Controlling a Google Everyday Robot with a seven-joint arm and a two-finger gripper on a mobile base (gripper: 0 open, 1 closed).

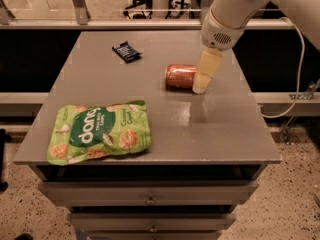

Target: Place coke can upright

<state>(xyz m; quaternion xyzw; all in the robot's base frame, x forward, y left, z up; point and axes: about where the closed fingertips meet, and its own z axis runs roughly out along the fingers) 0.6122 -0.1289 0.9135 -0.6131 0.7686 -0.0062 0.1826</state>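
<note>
Nearest me is the table's (220, 134) front edge with the drawers (150, 200) beneath it, and on its near-left part lies the green snack bag (100, 131), flat and well apart from the work. Further back, right of centre, the coke can (179, 76) lies on its side, long axis running left to right across the view. The gripper (200, 86) hangs down from the arm at the can's right end, its tip overlapping that end from my angle (touching it or not, I cannot say). Nor can I tell whether it is spread or closed. I judge the can sits just to the gripper's left, so the grasp must cross that axis. Beyond, a small dark packet (126, 51) rests back-left.
</note>
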